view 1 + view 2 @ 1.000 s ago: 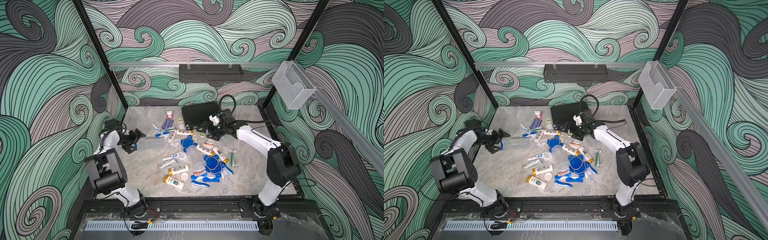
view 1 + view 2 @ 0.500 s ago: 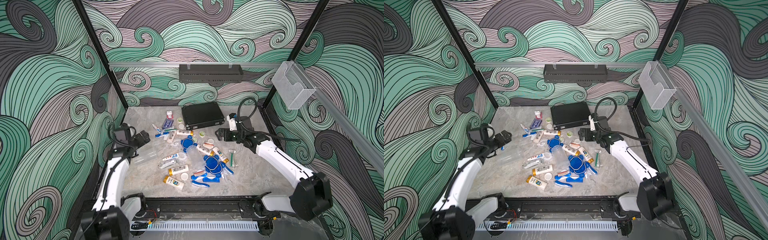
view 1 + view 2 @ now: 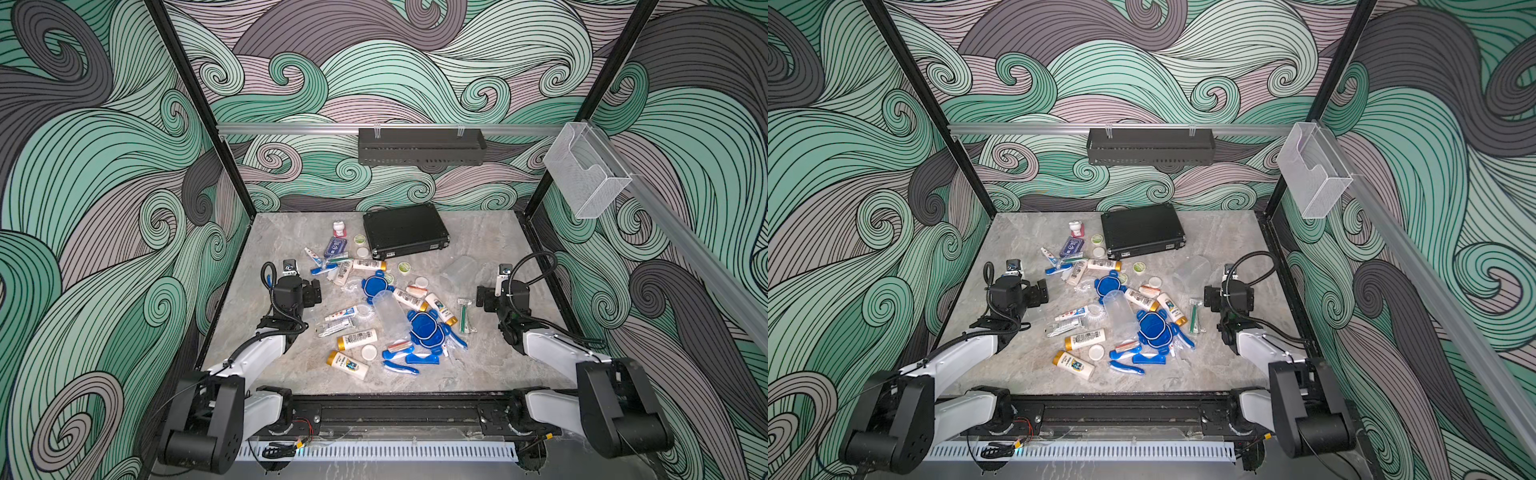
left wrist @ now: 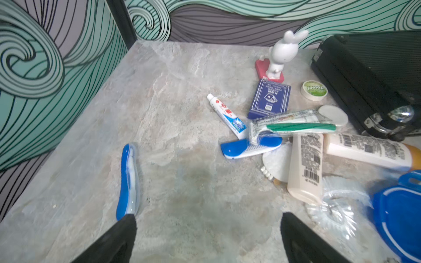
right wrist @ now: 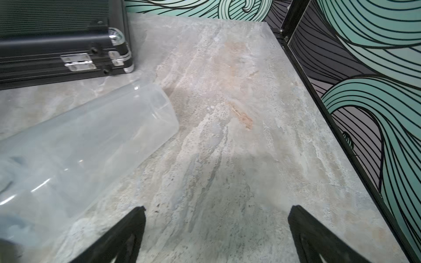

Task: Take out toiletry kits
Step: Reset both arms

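Observation:
The toiletry kits lie loose in a heap mid-table in both top views. There are clear tumblers (image 3: 388, 309) (image 5: 91, 141) on their sides, blue lids (image 3: 426, 328) (image 3: 1109, 284), gold-capped white bottles (image 3: 357, 338), a green razor (image 3: 463, 316) and blue toothbrushes (image 3: 399, 361). My left gripper (image 3: 316, 291) (image 4: 207, 218) hangs open over bare table at the heap's left edge, and a blue toothbrush (image 4: 128, 180) lies just off one fingertip. Open and empty as well, my right gripper (image 3: 480, 297) (image 5: 218, 209) is on the heap's right side, beside one lying tumbler.
A closed black briefcase (image 3: 405, 230) (image 5: 57, 38) lies at the back. A dark-blue card box (image 4: 270, 99), a white rabbit figure (image 4: 281, 54) and small round tubs (image 4: 314, 90) sit to its left. Enclosure walls stand close on both sides.
Both arms have swung into a lower stance. The right gripper has drawn away from the briefcase towards the right and front, and the left gripper has shifted towards the heap.

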### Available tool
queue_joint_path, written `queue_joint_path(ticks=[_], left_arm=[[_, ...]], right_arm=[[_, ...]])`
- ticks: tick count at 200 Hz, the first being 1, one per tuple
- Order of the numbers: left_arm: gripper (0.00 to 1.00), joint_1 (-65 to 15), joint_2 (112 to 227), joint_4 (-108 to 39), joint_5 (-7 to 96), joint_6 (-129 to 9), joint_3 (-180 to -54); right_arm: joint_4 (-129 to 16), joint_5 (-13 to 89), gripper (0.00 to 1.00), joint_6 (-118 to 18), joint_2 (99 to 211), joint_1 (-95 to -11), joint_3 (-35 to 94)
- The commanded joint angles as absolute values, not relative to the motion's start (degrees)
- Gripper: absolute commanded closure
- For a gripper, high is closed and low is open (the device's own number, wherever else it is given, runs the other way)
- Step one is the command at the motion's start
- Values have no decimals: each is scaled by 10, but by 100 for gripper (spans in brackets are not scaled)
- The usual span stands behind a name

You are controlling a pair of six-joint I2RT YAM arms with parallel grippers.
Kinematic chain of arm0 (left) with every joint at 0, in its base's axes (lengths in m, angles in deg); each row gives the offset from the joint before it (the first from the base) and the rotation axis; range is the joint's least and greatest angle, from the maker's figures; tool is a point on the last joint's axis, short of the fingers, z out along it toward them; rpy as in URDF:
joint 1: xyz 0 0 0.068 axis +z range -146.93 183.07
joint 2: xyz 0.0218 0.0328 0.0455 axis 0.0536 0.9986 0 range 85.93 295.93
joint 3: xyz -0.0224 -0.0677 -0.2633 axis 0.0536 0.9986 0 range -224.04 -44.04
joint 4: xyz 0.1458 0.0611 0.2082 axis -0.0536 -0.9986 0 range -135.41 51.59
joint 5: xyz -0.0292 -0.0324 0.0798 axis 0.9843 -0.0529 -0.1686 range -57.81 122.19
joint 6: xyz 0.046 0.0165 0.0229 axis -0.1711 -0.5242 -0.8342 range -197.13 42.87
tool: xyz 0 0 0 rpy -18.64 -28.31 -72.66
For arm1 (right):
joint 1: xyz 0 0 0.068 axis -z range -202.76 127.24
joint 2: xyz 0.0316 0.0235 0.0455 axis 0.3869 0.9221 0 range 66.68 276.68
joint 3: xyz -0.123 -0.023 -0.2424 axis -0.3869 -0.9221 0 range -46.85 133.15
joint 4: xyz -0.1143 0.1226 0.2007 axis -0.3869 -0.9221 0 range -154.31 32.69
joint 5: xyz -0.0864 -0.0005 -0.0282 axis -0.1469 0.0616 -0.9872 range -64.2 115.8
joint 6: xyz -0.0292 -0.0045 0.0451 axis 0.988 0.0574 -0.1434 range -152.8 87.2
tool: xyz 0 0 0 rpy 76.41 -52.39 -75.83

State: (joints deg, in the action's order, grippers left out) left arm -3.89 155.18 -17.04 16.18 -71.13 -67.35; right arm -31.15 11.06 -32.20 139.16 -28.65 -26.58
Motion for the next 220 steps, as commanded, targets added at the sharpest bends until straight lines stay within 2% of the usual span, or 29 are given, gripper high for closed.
queue_joint_path(ticks=[1, 15, 40, 54, 67, 72, 84, 99, 117, 119, 124, 220], left_arm=[[1, -42, 1619, -1, 170, -788, -655], [2, -45, 1609, -62, 168, -802, -678], [1, -38, 1653, 92, 205, -857, -623], [1, -23, 1703, 180, 225, -863, -612], [1, -6, 1691, 122, 211, -813, -627], [1, 13, 1688, 81, 242, -796, -640], [1, 35, 1737, 121, 295, -811, -651], [3, 60, 1753, 123, 337, -794, -666], [6, 76, 1732, -17, 342, -764, -716], [3, 80, 1735, -13, 346, -763, -715], [1, 90, 1744, 13, 367, -763, -709], [1, 92, 1735, 1, 368, -755, -711]], right_arm=[[-111, 143, 1, -339, 1413, -262, -298], [-42, 157, 1, -336, 1457, -248, -309], [152, 177, 1, -330, 1581, -242, -334], [19, 186, 1, -336, 1529, -239, -304], [16, 216, 1, -330, 1562, -234, -277], [12, 226, 1, -328, 1566, -232, -271], [-68, 223, 1, -334, 1542, -230, -252], [-40, 225, 1, -338, 1557, -228, -254], [-71, 225, 1, -339, 1549, -226, -245], [-67, 226, 1, -339, 1551, -226, -246], [-58, 226, 1, -339, 1554, -226, -247], [-66, 221, 1, -331, 1547, -232, -247]])
